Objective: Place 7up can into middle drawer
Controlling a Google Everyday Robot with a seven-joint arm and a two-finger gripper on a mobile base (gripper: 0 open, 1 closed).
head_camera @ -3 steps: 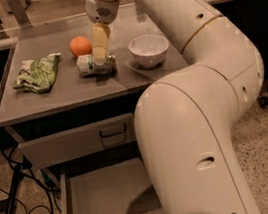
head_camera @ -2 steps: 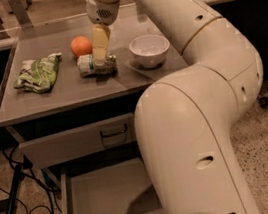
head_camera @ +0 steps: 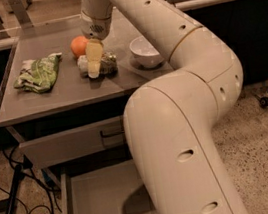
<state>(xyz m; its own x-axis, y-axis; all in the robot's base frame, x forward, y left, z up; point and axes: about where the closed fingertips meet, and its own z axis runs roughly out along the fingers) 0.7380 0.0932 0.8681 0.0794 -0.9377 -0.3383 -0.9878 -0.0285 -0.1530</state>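
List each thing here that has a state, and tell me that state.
7up can: lying on its side on the cabinet top.
gripper: low over the can.
middle drawer: pulled open.
upper drawer: shut.
bowl: upright.
snack bag: crumpled, lying flat.

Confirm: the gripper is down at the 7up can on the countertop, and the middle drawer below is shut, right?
No, the middle drawer is pulled open, as the camera view shows. The gripper is indeed down at the 7up can on the countertop.
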